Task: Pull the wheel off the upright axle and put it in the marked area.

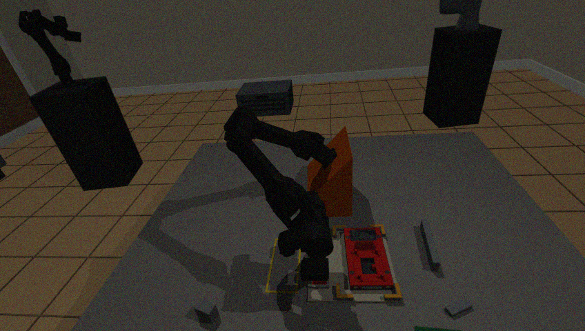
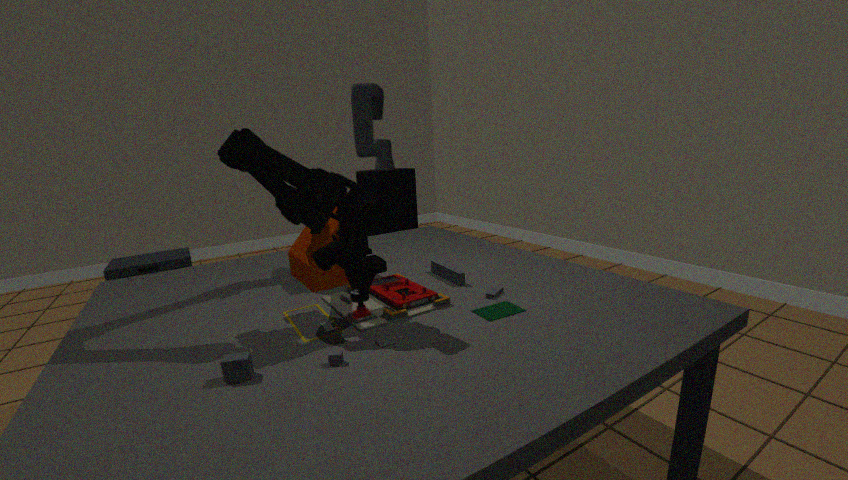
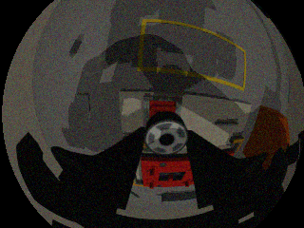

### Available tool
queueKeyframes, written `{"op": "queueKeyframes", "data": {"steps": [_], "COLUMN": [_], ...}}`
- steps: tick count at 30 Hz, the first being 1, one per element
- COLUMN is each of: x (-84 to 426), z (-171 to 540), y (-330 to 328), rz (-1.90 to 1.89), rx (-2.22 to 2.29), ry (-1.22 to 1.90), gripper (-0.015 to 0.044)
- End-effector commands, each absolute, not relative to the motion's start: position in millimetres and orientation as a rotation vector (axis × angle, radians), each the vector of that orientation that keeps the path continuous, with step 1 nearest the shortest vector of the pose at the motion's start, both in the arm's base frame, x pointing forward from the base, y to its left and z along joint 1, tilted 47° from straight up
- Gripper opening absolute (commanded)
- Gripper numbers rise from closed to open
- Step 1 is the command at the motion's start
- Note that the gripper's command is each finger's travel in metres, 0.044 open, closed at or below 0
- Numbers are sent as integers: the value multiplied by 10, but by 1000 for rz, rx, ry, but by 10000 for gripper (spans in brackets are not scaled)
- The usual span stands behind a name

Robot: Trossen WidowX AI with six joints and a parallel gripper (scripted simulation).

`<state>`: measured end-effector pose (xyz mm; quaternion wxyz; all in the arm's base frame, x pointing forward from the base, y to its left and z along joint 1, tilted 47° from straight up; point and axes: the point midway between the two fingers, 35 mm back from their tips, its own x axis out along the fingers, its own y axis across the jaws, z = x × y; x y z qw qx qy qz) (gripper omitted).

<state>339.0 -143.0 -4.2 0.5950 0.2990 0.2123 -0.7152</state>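
- Currently the gripper is clamped on the wheel; wrist view shows the two dark fingers closing in on it from either side, wheel at frame centre.
- Wheel: pale hub with a dark centre hole and a dark tyre ring. It sits over the red-and-white fixture, low centre of the wrist view. The axle itself is hidden under the wheel; cannot tell whether the wheel has cleared it yet.
- Top view: gripper points down at the left end of the fixture, lower centre of frame. Wheel not visible there, hidden by the arm.
- Marked area: yellow outline in the upper centre of the wrist view; in the top view it lies just left of the gripper, beside the fixture.
- Handling, judged: small, light and stiff. The tyre rim is round, so it could roll or twist in the grip if the pull is off-axis. The hold across the tyre on opposite sides looks right; a straight upward pull seems needed to avoid binding on the axle.
- Risk, judged: snagging the fixture when carrying sideways towards the outline.
- Orange block stands behind the arm, well apart from the route.
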Motion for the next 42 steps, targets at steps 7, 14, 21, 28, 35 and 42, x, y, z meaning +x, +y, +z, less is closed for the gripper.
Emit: {"op": "queueKeyframes", "data": {"steps": [7, 14, 21, 28, 35, 42], "x": [3395, 3397, 3399, 3401, 3403, 3404], "z": [-13, 2, 18, 34, 50, 65], "y": [-1379, -1362, -1345, -1328, -1311, -1295], "rz": [-1657, -1656, -1655, -1654, -1653, -1652], "rx": [691, 691, 691, 690, 690, 690], "ry": [495, 494, 494, 494, 494, 493], "gripper": [0, 0, 0, 0, 0, 0]}}
